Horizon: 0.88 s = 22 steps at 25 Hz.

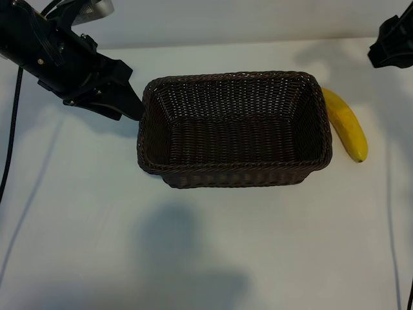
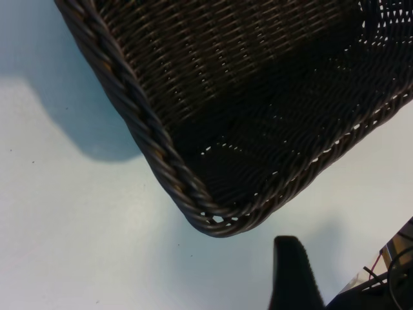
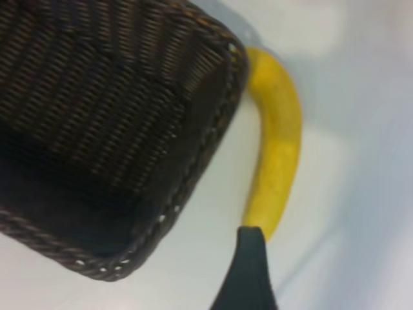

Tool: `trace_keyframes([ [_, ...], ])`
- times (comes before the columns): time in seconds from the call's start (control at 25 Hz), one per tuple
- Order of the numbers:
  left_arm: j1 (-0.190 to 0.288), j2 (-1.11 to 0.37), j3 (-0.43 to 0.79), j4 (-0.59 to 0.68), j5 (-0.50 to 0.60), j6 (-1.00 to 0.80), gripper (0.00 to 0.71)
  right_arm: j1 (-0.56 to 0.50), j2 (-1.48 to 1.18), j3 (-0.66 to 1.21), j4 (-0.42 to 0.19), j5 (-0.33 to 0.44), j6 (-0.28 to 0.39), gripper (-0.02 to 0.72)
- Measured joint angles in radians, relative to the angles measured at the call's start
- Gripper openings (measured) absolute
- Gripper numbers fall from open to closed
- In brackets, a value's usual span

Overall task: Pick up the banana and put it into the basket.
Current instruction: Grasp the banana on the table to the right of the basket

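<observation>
The dark brown wicker basket (image 1: 233,173) stands mid-table with nothing inside it. Right of it, almost touching its right wall, the yellow banana (image 1: 347,124) lies on the white table. In the right wrist view the banana (image 3: 276,155) curves along the basket's corner (image 3: 213,139). My right gripper (image 1: 391,44) hangs at the far right, above and behind the banana, open. Only one of its fingers (image 3: 249,271) shows, its tip just short of the banana's end. My left gripper (image 1: 126,98) hovers open at the basket's back left corner, one of its fingers (image 2: 293,274) beside the rim (image 2: 213,223).
A white tabletop (image 1: 213,252) spreads bare in front of the basket, crossed by soft shadows. A black cable (image 1: 11,129) hangs along the left edge. Some wires and gear (image 2: 393,271) show at the edge of the left wrist view.
</observation>
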Motion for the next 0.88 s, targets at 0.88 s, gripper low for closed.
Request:
trace_keyframes([
  [0.88, 0.000, 0.000, 0.000, -0.005, -0.001, 0.000, 0.464, -0.111, 0.172, 0.000, 0.046, -0.026, 0.020, 0.581],
])
